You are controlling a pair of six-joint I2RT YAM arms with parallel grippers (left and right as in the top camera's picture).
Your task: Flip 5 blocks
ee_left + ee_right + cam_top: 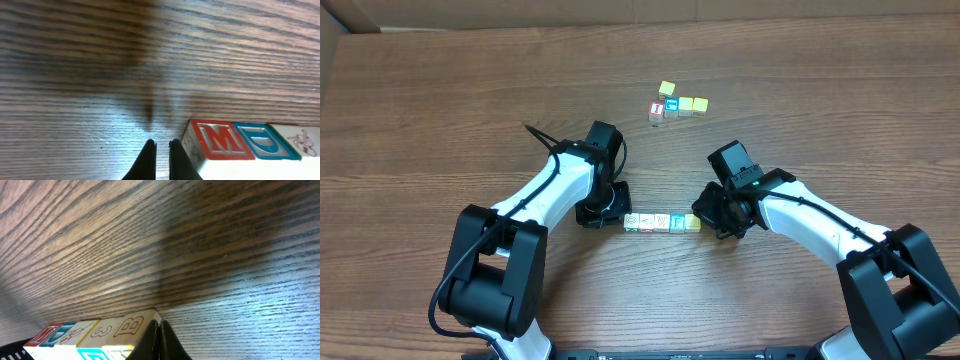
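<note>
A row of small alphabet blocks (pixel 662 221) lies end to end between my two grippers, pale faces up, a blue letter and a yellow face near its right end. My left gripper (pixel 616 212) is shut and empty, its tips (pixel 162 146) beside the row's left end, next to the red "M" block (pixel 220 141). A blue-bordered block (pixel 261 142) follows it. My right gripper (pixel 706 218) is shut and empty too, its tips (pixel 160 328) against the right end block marked "B" (pixel 129 325), with a "3" block (pixel 102 329) beside that.
A second cluster of blocks (pixel 686 104) sits farther back: a red "I" cube (pixel 657 109), a blue one, yellow ones, and a lone yellow cube (pixel 666 88). The wood-grain table (pixel 440 120) spreads bare to the left and right.
</note>
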